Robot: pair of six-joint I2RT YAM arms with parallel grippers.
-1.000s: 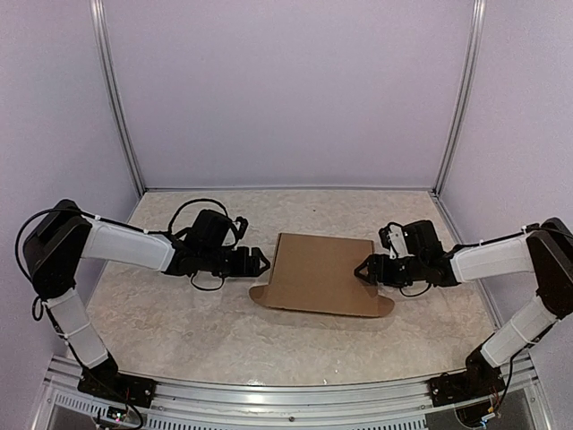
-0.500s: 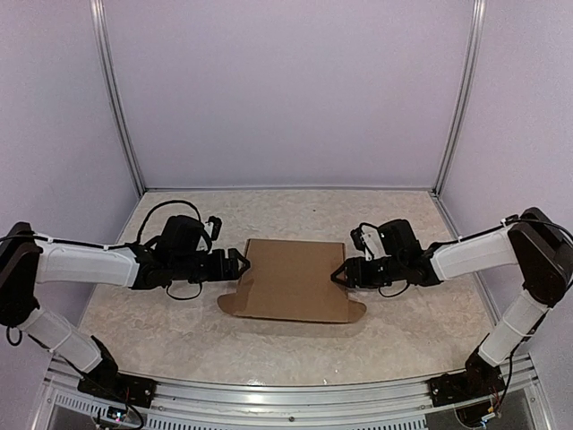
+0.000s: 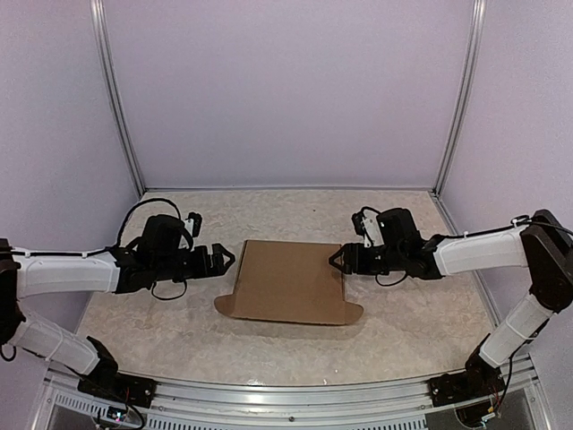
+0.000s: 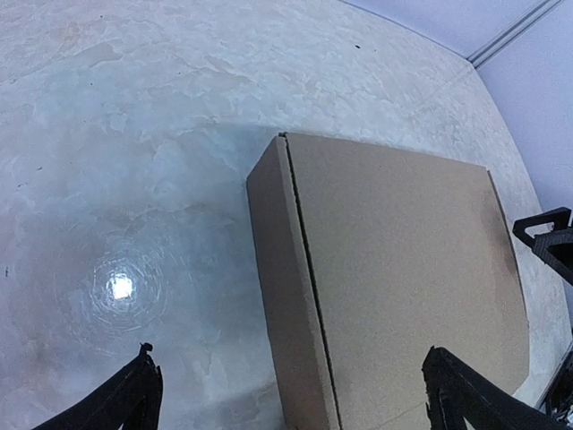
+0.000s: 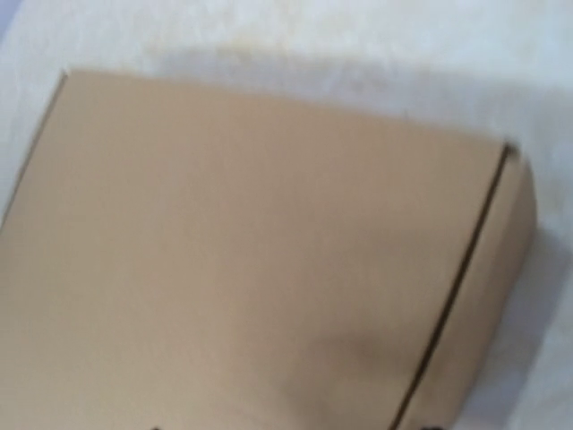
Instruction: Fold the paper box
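Pale marbled tabletop (image 3: 179, 331) fills the lower half of the overhead view. It is closed in by plain lilac walls (image 3: 286, 90) and two slim aluminium posts (image 3: 116, 98) that rise at the back corners.

At the centre of the frame the plain brown cardboard box (image 3: 291, 282) lies flat on the table with its lid down. Two small rounded flaps jut out at its lower left (image 3: 226, 307) and lower right (image 3: 354, 313) corners.

The left gripper (image 3: 222, 260) comes in from the left of the frame and points at the box's upper left corner. It stops just short of the cardboard, with its jaws spread wide and nothing between them. In its wrist view the two black fingertips (image 4: 134, 399) sit far apart at the bottom corners. The box (image 4: 403, 269) runs up the middle and right of the frame, with a dark seam along its left side panel.

The right gripper (image 3: 337, 260) reaches in from the right, and its tips are at the box's right edge near the upper right corner. Its fingers stand apart with no cardboard seen between them. Whether they touch the edge cannot be told.

The right wrist view is blurred. Brown cardboard (image 5: 251, 251) fills most of it, and a thin dark fold line runs down the right side.
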